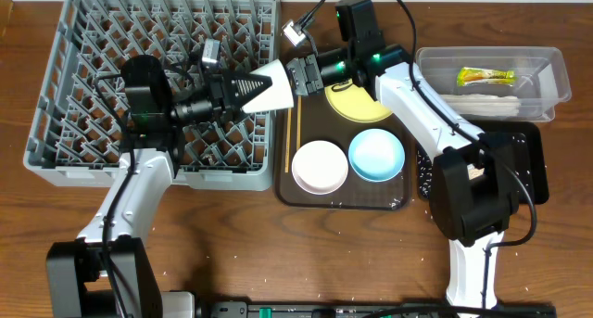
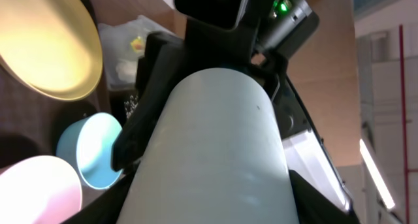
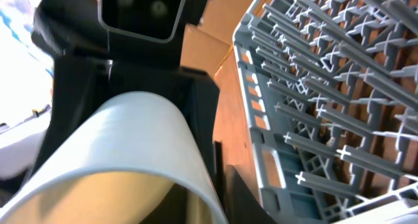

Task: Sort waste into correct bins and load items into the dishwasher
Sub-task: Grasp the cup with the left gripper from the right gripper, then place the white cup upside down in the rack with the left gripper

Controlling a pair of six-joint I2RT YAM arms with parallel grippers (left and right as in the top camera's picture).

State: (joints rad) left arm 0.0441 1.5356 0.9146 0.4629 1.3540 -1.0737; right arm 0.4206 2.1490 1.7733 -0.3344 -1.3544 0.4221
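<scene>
Low centre of the overhead frame, the white bowl point(image 1: 320, 166) and light blue bowl point(image 1: 376, 155) sit on the brown tray point(image 1: 343, 199). Above them, the white cup point(image 1: 273, 86) lies sideways at the dish rack's point(image 1: 93, 77) right edge. Your left gripper point(image 1: 239, 90) pinches its narrow end. Your right gripper point(image 1: 298, 77) flanks its rim, and you cannot tell whether it clamps. Upper right, the wrapper point(image 1: 485, 76) lies in the clear tub point(image 1: 556, 77).

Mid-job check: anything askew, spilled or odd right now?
The white cup lies on its side in the air over the right edge of the dish rack, with the left gripper and right gripper both on it. White specks, probably rice, dot the black tray.
</scene>
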